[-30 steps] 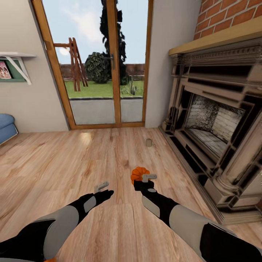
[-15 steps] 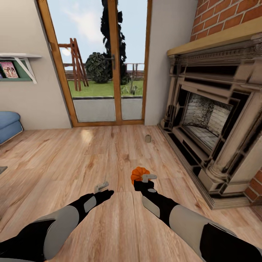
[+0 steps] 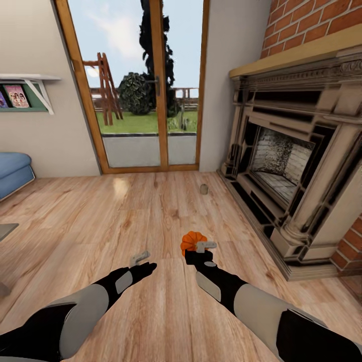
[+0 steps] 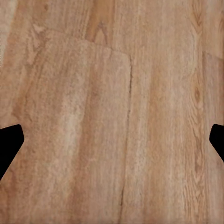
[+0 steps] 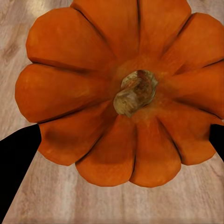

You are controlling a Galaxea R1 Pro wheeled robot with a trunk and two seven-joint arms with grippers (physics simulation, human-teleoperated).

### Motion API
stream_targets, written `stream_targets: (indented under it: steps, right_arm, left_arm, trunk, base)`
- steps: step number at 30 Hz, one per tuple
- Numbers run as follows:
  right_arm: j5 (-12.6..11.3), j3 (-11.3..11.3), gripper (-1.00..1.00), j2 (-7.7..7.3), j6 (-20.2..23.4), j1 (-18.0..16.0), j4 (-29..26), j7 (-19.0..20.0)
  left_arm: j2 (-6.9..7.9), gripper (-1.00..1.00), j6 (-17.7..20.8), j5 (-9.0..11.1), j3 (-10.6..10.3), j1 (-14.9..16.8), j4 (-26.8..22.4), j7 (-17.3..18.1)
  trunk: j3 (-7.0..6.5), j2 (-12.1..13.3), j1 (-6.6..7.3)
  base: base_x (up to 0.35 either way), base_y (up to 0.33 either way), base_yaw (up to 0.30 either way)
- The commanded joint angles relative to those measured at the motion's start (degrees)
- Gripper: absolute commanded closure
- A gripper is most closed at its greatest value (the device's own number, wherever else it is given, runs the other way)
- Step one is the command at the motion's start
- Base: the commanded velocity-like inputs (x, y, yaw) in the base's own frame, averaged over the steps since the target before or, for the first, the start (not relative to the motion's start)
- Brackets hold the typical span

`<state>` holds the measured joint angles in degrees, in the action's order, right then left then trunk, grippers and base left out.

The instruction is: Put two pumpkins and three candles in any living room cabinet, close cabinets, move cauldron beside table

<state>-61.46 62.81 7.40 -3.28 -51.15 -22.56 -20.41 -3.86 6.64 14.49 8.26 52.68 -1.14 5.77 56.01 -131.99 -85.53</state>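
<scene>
We've still got the fireplace (image 3: 296, 166) in view on the right, right jaws (image 3: 201, 246) still gripping a pumpkin (image 3: 192, 240), left jaws (image 3: 140, 258) open, cabinet hunt continues.

No legible text, labels, brand marks, numbers or signs appear in any view. The only printed matter is a pair of small covers (image 3: 15, 95) standing on the wall shelf (image 3: 27, 79) in the head view; their pink and pale artwork is too small and blurred to yield any letters. The pumpkin (image 5: 119, 91) in the right wrist view bears no marking, and the wooden floor (image 4: 112, 112) in the left wrist view shows grain only.
</scene>
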Motion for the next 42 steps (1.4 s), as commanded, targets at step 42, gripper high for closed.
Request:
stream_targets:
  steps: [42]
  right_arm:
    - [-0.6,0.4,1.0,-0.1,-0.1,-0.1,-0.2,-0.3]
  left_arm:
    - [9.63,-1.0,31.7,-16.3,-0.1,0.0,-22.7,-6.1]
  trunk:
    - [0.05,0.0,0.01]
  base:
    - [0.007,0.123,0.0]
